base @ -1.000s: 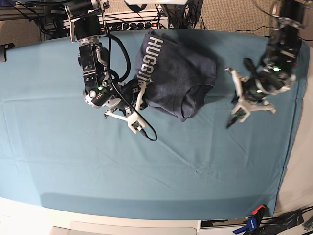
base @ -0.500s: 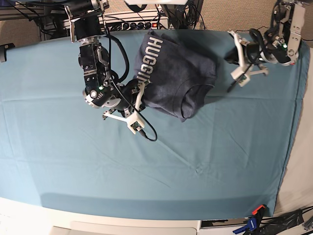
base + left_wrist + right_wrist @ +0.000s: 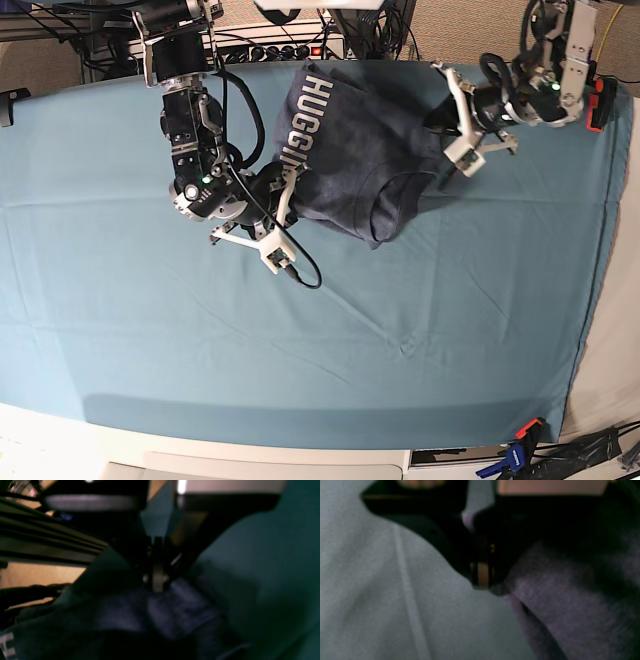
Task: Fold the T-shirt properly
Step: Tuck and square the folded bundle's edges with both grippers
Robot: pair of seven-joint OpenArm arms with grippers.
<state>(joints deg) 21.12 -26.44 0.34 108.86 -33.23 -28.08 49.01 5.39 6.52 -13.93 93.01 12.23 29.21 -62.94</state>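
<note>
Teal cloth-covered table [image 3: 330, 330] fills the base view, its near and left stretches bare, a faint crease running across the middle. One large heathered blue-grey cotton T-shirt [image 3: 355, 150] lies bunched at the far edge, near the middle of that edge, white "HUGGING" lettering along its left fold and the round ribbed neck turned toward the near side.

Two arms are counted. The right gripper [image 3: 290, 185], on the base view's left, sits at the shirt's left edge; the left gripper [image 3: 442, 150], on that view's right, reaches the shirt's right edge close to the far edge of the table.

Only the wrist views give the fingertips. The left wrist view, dark and blurred, shows the left gripper [image 3: 156, 580] with jaws clenched together and tips down at the blue-grey fabric [image 3: 160, 615], teal cloth [image 3: 262, 562] to one side; whether cloth is pinched cannot be told. The right wrist view shows the right gripper [image 3: 481, 577] with jaws also clenched, at the seam where pale fabric [image 3: 382, 592] meets darker fabric [image 3: 557, 600]; a grasp cannot be confirmed.

Open room lies toward the near edge and both near corners.
</note>
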